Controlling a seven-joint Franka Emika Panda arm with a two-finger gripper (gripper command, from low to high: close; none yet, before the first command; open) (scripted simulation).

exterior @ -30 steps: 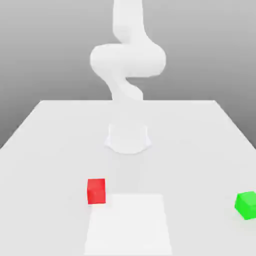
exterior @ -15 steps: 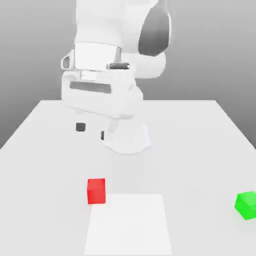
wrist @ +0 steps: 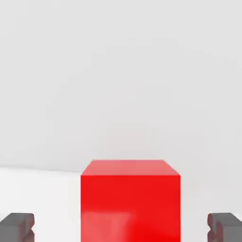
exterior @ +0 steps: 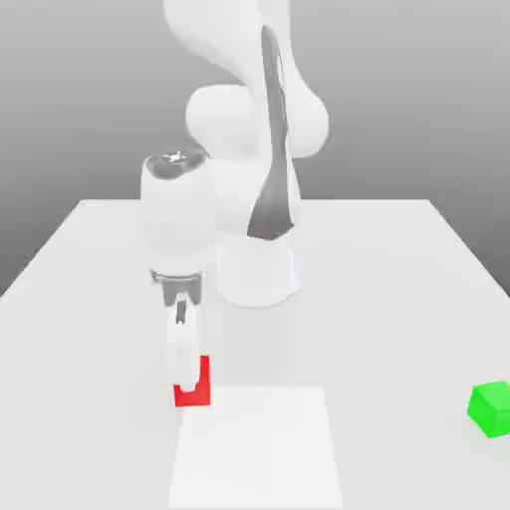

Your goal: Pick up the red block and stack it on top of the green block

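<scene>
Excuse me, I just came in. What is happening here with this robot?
A white robot arm has lowered its claw over the red block on the white table. The claw is open, with one finger on each side of the block, and has not closed on it. The block rests on the table. The green block sits apart, far toward the exterior view's right, with nothing on it. The stacking is not yet done.
</scene>
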